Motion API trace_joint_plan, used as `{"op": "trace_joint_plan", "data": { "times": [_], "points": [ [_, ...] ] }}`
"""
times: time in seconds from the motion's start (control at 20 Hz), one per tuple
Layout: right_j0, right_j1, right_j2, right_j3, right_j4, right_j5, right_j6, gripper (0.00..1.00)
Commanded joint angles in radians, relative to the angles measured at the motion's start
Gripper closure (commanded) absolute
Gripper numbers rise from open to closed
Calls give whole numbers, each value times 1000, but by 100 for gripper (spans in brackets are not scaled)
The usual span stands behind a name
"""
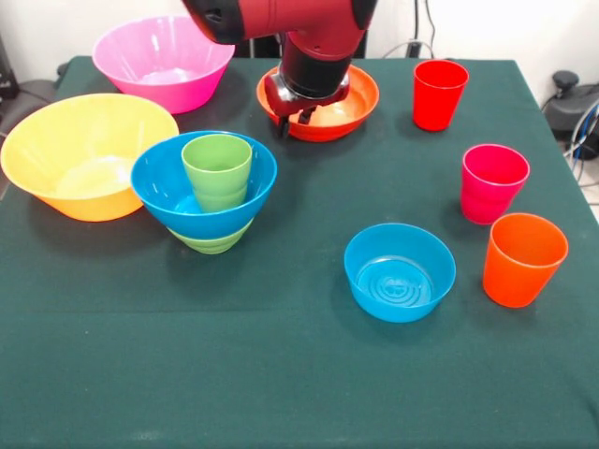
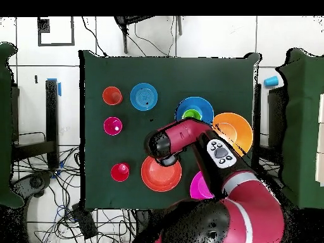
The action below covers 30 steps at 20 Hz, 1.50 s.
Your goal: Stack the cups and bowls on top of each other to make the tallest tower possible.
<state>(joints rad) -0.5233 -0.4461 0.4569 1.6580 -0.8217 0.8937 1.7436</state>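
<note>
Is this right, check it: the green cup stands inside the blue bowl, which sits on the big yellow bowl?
Wrong in one respect. The front view shows the green cup inside the wide blue bowl, but that bowl sits on a small green bowl. The big yellow bowl stands beside it.

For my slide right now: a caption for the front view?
Gripper over orange-red bowl; green cup sits in blue bowl.
</note>
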Motion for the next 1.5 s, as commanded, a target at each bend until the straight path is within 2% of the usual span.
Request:
{"op": "trace_joint_plan", "data": {
  "times": [0.05,0.2,0.3,0.65,0.85,1.15,1.35,1.5],
  "points": [
    [-84,9,152,-105,37,33,-387,100],
    [-127,54,192,-162,34,30,-450,100],
    [-133,62,191,-184,13,43,-465,100],
    [-139,94,158,-219,-39,9,-445,100],
    [-170,98,170,-189,-18,-37,-435,100],
    [-167,88,172,-124,-12,-60,-381,100],
    [-139,84,140,-87,-50,-105,-314,100],
    [-123,46,86,-8,-94,-163,-218,100]
  ]
}}
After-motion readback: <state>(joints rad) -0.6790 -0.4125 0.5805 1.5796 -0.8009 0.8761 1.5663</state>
